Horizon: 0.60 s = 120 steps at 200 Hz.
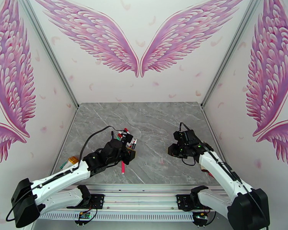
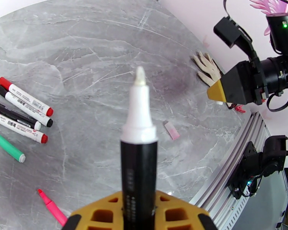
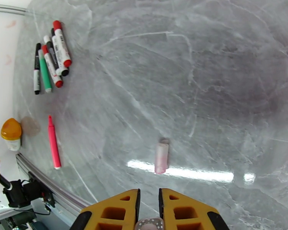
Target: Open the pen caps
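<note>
Left pincer (image 2: 138, 213) gripping uncapped black pen (image 2: 139, 165), pink cap (image 3: 161, 158) before right pincer (image 3: 148, 204)

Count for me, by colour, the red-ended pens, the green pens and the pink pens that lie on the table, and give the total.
red-ended pens: 2
green pen: 1
pink pen: 1
Total: 4
</note>
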{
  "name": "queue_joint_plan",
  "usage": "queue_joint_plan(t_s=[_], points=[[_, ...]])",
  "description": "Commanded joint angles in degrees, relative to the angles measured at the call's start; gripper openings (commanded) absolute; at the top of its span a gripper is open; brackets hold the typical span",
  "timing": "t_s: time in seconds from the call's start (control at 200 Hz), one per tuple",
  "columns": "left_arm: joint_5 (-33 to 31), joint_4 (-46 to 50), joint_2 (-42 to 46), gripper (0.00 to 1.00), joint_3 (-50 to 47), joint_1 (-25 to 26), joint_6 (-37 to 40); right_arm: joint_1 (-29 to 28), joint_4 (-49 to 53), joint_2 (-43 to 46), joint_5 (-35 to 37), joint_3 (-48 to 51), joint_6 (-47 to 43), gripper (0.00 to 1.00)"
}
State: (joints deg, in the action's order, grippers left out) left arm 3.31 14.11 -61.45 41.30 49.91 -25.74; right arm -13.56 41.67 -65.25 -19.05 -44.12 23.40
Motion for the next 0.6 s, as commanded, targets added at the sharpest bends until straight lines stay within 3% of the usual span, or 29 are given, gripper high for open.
queue_joint_plan(t_s=[0.0, 0.595], points=[[-0.9, 1.1, 1.6, 0.00, -0.4, -0.4, -0.5, -0.7, 1.7, -2.1, 2.7, -2.1, -2.0, 0.07], [-0.2, 0.9, -0.8, 0.01, 0.6, -0.7, 0.1, -4.9, -0.8, -17.5, 3.4, -4.7, -2.5, 0.09]])
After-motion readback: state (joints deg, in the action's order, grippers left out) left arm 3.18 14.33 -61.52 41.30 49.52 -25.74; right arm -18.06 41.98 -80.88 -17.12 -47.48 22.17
